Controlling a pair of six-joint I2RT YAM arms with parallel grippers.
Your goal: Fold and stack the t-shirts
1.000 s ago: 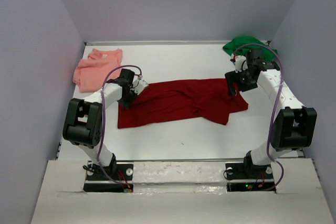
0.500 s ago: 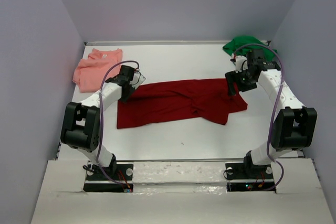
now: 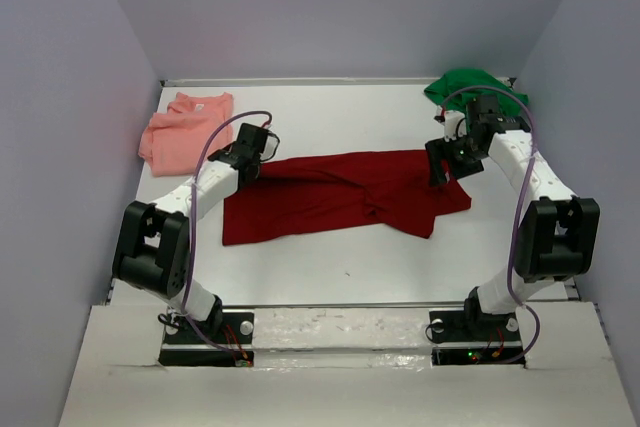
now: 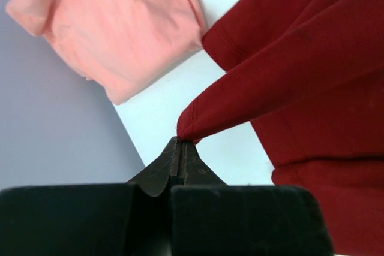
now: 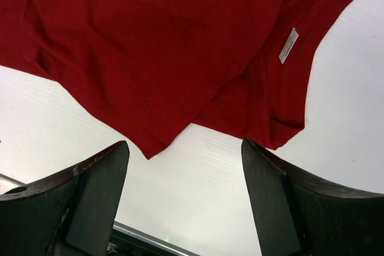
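Observation:
The dark red t-shirt (image 3: pixel 340 192) lies spread and creased across the middle of the table. My left gripper (image 3: pixel 262 159) is shut on the middle of its left edge, and the left wrist view shows that edge (image 4: pixel 201 119) pinched at the tips of the gripper (image 4: pixel 182 142) and lifted off the table. My right gripper (image 3: pixel 439 174) hangs open over the shirt's right edge; between its fingers (image 5: pixel 96 190) I see bare table, with red cloth (image 5: pixel 168 46) and a white label (image 5: pixel 288 45) beyond. The salmon pink t-shirt (image 3: pixel 185 127) lies at the far left. A bright green t-shirt (image 3: pixel 465 85) is bunched at the far right.
Pale walls close the table on the left, back and right. The table's (image 3: pixel 330 267) near edge runs along a strip by the arm bases (image 3: pixel 205 332). In the left wrist view the pink shirt (image 4: pixel 120 28) lies close to the held edge, against the left wall.
My left gripper has carried the red cloth away from me and a little to the left, pulling the shirt's left edge taut. The right gripper has hardly shifted.

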